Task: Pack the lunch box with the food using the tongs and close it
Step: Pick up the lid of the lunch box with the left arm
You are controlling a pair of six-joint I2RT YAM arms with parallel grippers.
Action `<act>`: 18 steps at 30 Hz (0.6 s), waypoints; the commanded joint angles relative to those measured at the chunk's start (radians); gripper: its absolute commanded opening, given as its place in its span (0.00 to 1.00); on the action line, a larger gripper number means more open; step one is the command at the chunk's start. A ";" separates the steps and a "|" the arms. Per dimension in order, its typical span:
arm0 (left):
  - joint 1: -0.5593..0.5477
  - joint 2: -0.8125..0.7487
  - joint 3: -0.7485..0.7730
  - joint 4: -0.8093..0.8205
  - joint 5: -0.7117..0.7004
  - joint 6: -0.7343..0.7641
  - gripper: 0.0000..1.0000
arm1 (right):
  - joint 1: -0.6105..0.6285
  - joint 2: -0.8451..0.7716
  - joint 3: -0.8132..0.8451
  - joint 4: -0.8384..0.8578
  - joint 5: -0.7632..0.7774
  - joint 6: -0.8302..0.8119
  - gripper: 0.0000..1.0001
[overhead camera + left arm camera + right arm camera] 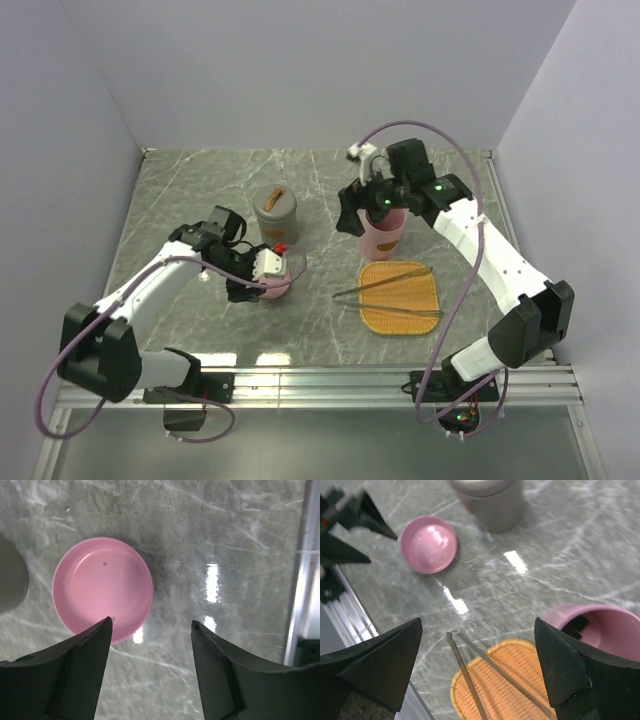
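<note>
1. The left gripper is released, with nothing between its fingers. The pink lid lies flat on the bench, ahead of the left finger and off the gripper's centre line. Closing from here would likely catch only the rim and skid the lid away.
2. The right gripper is released and spread wide, holding nothing. The tongs lie below it across the tray, their joined end pointing at the gap between the fingers. They are thin and lie flat, so a pinch may slip off, or snag the weave and drag the tray.
3. The pink box stands just beside the right finger. A descent to the tongs could clip it and tip it.
4. Count: one pair of tongs, one tray, one box, one lid, and one grey pot beyond the gripper.
5. I can count no food. A dark bit inside the box is too small to tell.
</note>
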 commanded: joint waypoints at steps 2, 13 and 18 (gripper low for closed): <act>-0.034 0.087 0.033 0.077 -0.024 0.090 0.68 | -0.076 -0.118 -0.002 0.063 0.001 0.138 1.00; -0.115 0.190 -0.030 0.163 -0.124 0.081 0.61 | -0.216 -0.213 -0.037 0.109 -0.056 0.179 1.00; -0.124 0.228 -0.033 0.210 -0.162 0.053 0.53 | -0.256 -0.241 -0.049 0.135 -0.073 0.194 1.00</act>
